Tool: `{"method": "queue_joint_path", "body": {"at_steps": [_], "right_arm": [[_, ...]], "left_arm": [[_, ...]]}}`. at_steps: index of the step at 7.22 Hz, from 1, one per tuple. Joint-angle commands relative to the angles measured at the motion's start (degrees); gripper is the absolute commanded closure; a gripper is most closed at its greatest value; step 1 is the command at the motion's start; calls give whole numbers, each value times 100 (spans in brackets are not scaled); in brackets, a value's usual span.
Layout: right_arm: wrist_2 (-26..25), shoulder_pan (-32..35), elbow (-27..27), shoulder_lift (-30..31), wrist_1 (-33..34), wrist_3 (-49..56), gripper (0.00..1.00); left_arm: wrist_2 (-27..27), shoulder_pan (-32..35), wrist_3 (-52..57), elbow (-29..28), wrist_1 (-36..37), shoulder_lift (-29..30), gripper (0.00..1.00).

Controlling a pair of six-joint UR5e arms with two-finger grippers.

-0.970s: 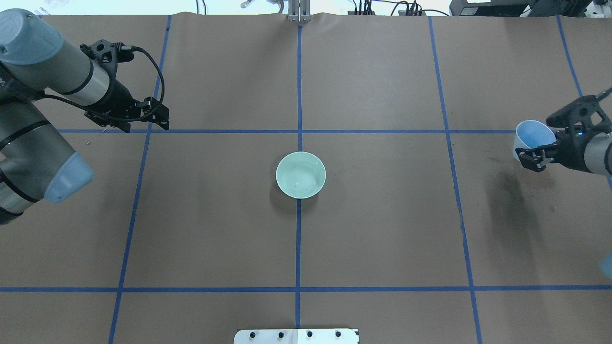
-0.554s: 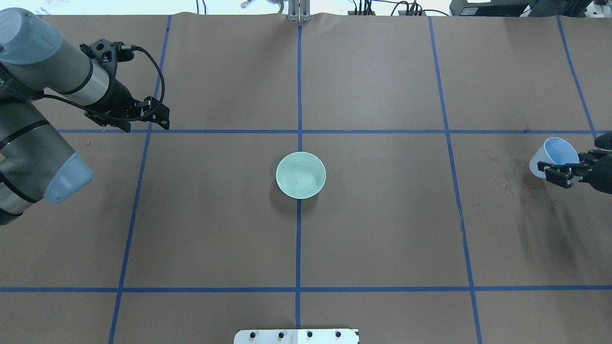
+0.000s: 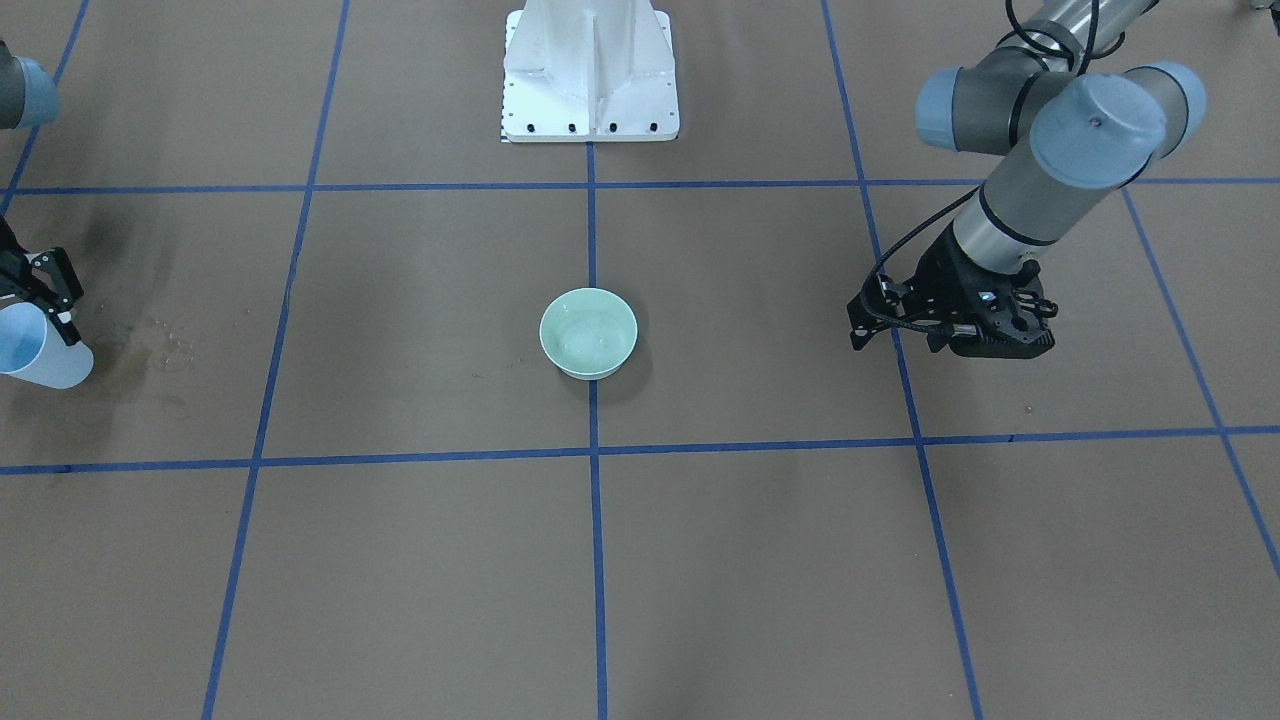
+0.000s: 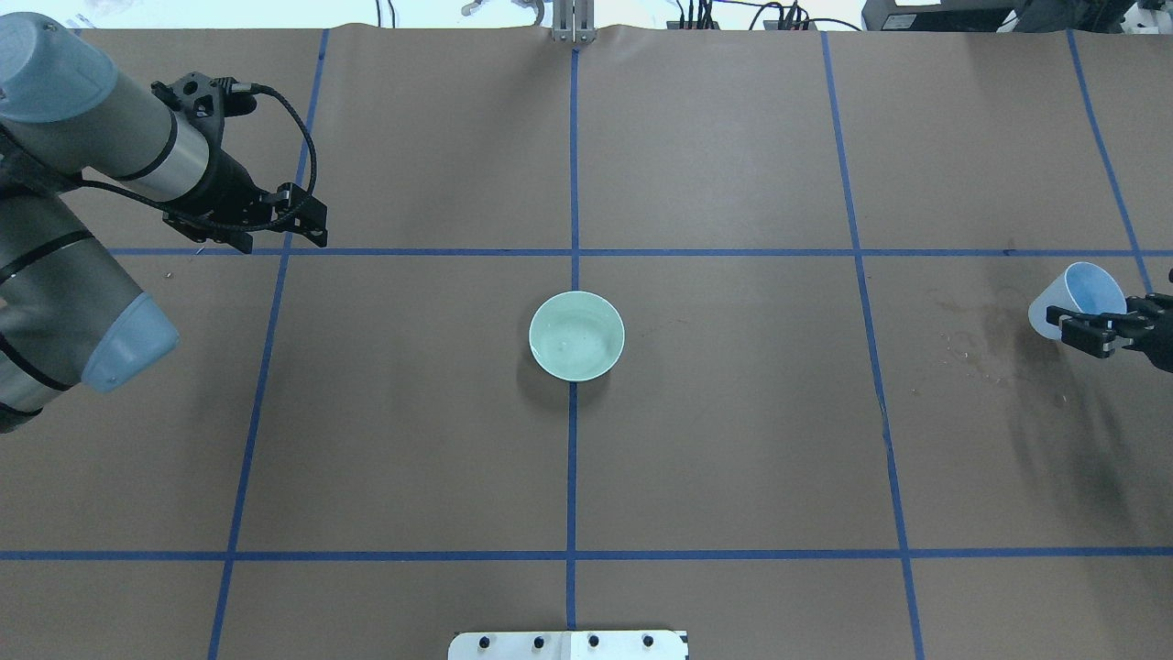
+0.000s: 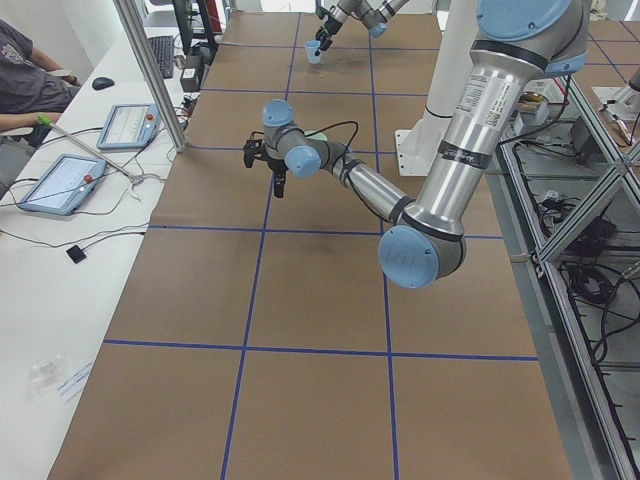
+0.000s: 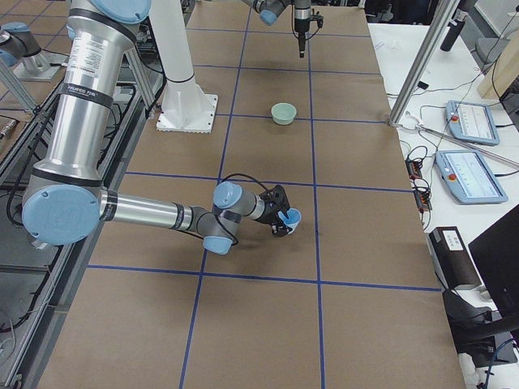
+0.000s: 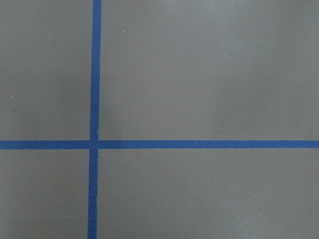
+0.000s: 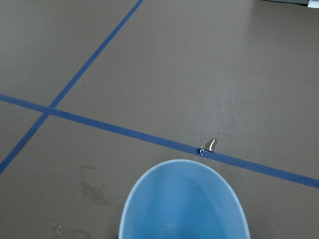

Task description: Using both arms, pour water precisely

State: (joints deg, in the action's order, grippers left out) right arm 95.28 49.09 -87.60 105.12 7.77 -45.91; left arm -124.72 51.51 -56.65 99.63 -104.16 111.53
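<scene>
A pale green bowl point(image 4: 576, 335) stands at the table's middle, also in the front-facing view point(image 3: 588, 332). Faint glints of water point(image 4: 570, 346) show inside it. My right gripper point(image 4: 1081, 332) is shut on the rim of a light blue cup point(image 4: 1079, 295) at the table's right edge, low over the paper and nearly upright. The cup also shows in the front-facing view point(image 3: 38, 352) and fills the bottom of the right wrist view point(image 8: 182, 204). My left gripper point(image 4: 310, 222) hangs over a tape crossing at the far left, is wide open and holds nothing.
Dark wet stains and small droplets point(image 4: 967, 344) mark the brown paper beside the cup. The white pedestal point(image 3: 588, 70) stands at the robot's side of the table. Blue tape lines form a grid. Tablets point(image 5: 60, 180) and a seated person are beyond the far edge.
My right gripper has carried the blue cup to the right and down, and the cup has turned more upright. The left arm has hardly moved.
</scene>
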Motion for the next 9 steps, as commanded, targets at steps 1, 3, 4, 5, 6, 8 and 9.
{"method": "queue_joint_path", "body": {"at_steps": [1, 3, 4, 5, 6, 8, 9], "right_arm": [[8, -22, 75, -18, 6, -41, 33], [26, -101, 85, -53, 40, -49, 28], [26, -197, 85, -71, 67, -49, 28], [8, -259, 85, -71, 67, -41, 27], [8, -303, 93, -62, 67, -32, 22], [-18, -365, 137, -71, 67, -6, 2], [-27, -365, 137, -62, 76, -6, 1]], "left_arm": [[0, 0, -3, 4, 1, 0, 0], [0, 0, -3, 13, 10, 0, 0], [0, 8, -12, 30, 10, 0, 0], [0, 8, -12, 48, 19, -9, 0], [0, 8, -12, 57, 19, -9, 0], [0, 0, -21, 66, 28, -9, 0], [0, 0, -21, 66, 28, -9, 0]]}}
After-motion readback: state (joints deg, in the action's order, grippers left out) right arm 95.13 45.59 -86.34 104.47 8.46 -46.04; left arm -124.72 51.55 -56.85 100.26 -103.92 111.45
